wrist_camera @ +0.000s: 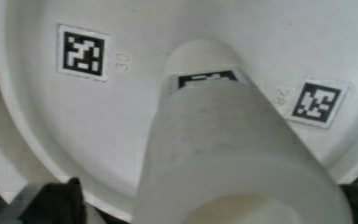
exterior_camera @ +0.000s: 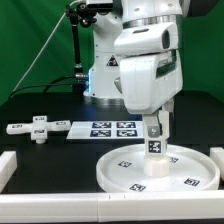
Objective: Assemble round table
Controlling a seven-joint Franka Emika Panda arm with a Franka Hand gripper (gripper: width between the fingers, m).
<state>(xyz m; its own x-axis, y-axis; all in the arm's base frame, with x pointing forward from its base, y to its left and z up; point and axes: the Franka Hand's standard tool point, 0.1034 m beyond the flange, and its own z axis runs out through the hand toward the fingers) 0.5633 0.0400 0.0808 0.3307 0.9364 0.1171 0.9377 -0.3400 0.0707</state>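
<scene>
The large rimmed round disc (exterior_camera: 125,172) lies flat on the black table near the front, with several small tags on its face. The short cylindrical post (exterior_camera: 156,158) stands upright on the disc, a tag near its lower end. My gripper (exterior_camera: 155,131) hangs straight over the post, open, its fingers at the post's top end. In the wrist view the post (wrist_camera: 220,150) rises toward the camera from the disc (wrist_camera: 51,120), and two dark fingers show wide of it. The flat cross-shaped piece (exterior_camera: 40,129) lies apart at the exterior view's left.
The marker board (exterior_camera: 108,128) lies between the cross-shaped piece and the disc. White rails edge the black surface at the front left (exterior_camera: 8,163) and at the right (exterior_camera: 215,150). The arm's base (exterior_camera: 100,75) stands behind.
</scene>
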